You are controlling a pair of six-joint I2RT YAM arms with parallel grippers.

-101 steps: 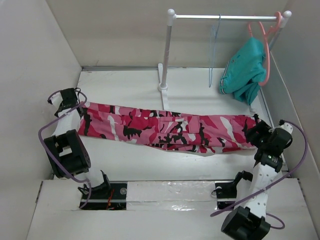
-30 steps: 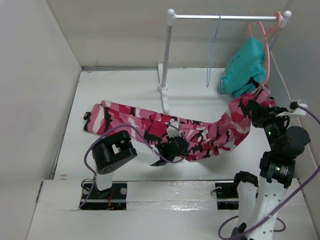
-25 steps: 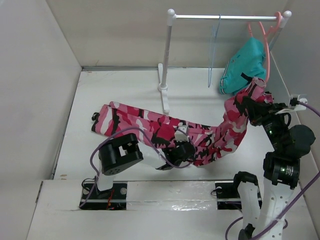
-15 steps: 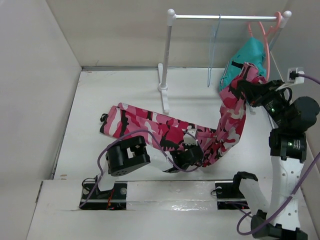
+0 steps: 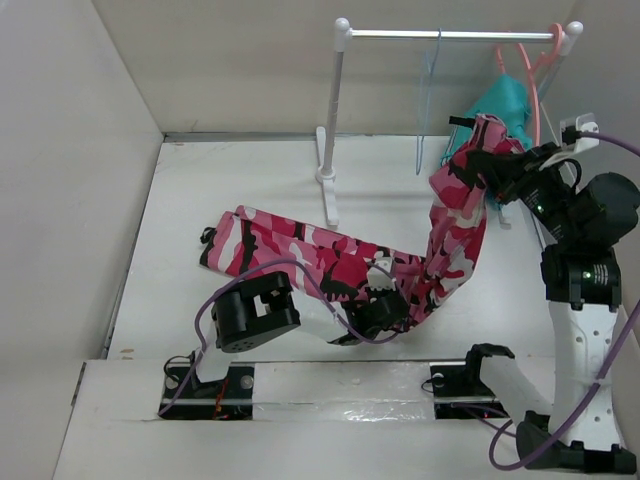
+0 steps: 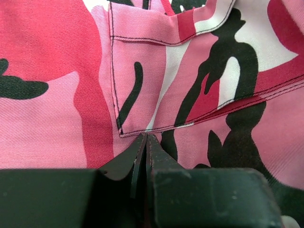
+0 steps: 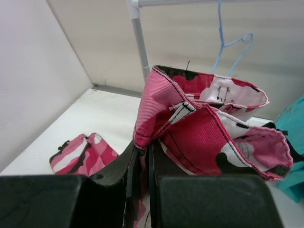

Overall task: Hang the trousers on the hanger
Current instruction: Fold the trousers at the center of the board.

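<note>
Overhead: trousers [image 5: 300,250] sprawl across table [image 5: 200,180], one end held up by right gripper [image 5: 492,165] near pale-blue hanger [image 5: 427,100] on rack [image 5: 450,34]; teal garment [image 5: 500,105] on pink hanger [image 5: 536,100].
Left wrist: left gripper [image 6: 145,142] closed, tips against trousers pocket seam.
Right wrist: jaws pinch folded waistband; hanger behind.

Camouflage print in hot pink, paler pink, white and black on the trousers [image 5: 300,250], with dark stitching along the pocket seams and white lining inside the waistband. Pale, translucent blue on the thin hanger [image 5: 427,110]. Coral pink on the thicker hanger [image 5: 537,110]. Plain teal on the garment [image 5: 505,100]. White post and silvery bar on the rack [image 5: 336,120]. White table [image 5: 250,180]. Purple cables [image 5: 200,320] on the 2 black-and-white arms [image 5: 580,330].
</note>
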